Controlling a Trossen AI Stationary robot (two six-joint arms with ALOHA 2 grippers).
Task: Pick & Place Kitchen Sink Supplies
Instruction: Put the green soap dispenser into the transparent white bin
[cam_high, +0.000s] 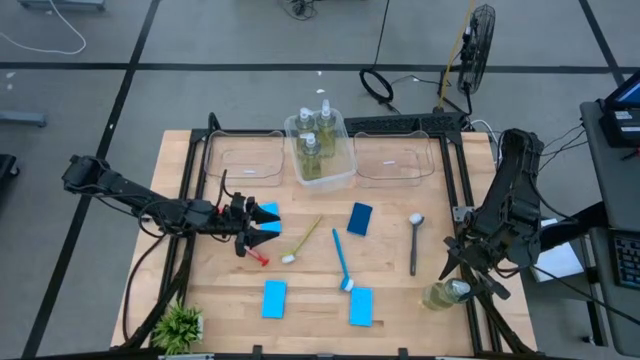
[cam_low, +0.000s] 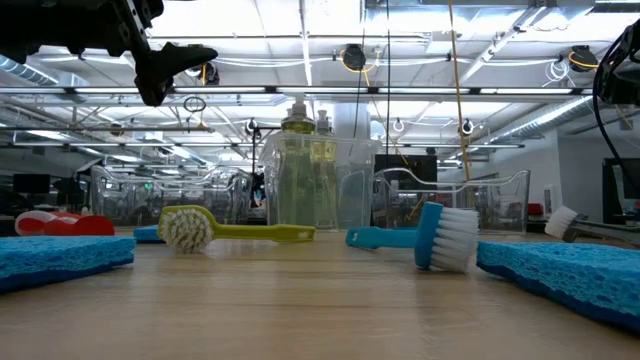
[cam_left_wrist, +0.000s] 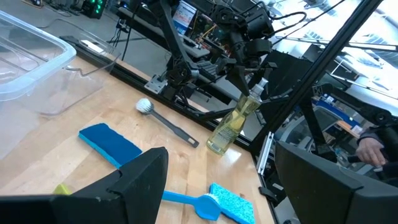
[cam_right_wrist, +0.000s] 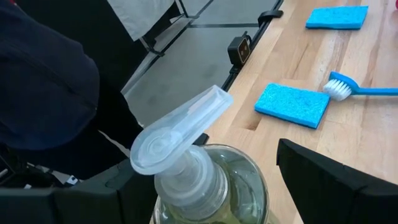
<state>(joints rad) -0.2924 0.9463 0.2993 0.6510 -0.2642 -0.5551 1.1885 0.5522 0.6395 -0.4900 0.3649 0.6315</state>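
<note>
Clear plastic pump bottle of yellow-green liquid (cam_right_wrist: 205, 186) stands between the fingers of the right gripper (cam_high: 462, 283), at the table's near right corner; the jaws are set wide on either side of the bottle's neck and pump head, and the body stands below the fingers. Whether the pads press the bottle or only flank it cannot be told. In the left wrist view the same bottle (cam_left_wrist: 231, 127) shows tilted under that gripper at the table's edge.

Left gripper (cam_high: 262, 226) hangs above the wooden table (cam_high: 400, 300) with its jaws wide apart and nothing between them. A blue rectangular sponge (cam_high: 268, 212) lies just beside its fingertips, and the red-handled brush (cam_high: 257, 257) lies just below them. The yellow-green long-handled brush (cam_high: 303, 240) lies ahead of the jaws, toward the table's middle.

Farther ahead of the left jaws lie the blue long-handled brush (cam_high: 342, 262), a dark blue sponge (cam_high: 360, 218) and the dark grey brush with a white head (cam_high: 414, 241). Two more blue sponges (cam_high: 274, 298) (cam_high: 361, 306) lie along the near edge.

Three further pump bottles stand in the middle clear plastic bin (cam_high: 345, 165) at the far edge, well apart from both grippers, with one clear bin on each side (cam_high: 243, 160) (cam_high: 396, 160).
</note>
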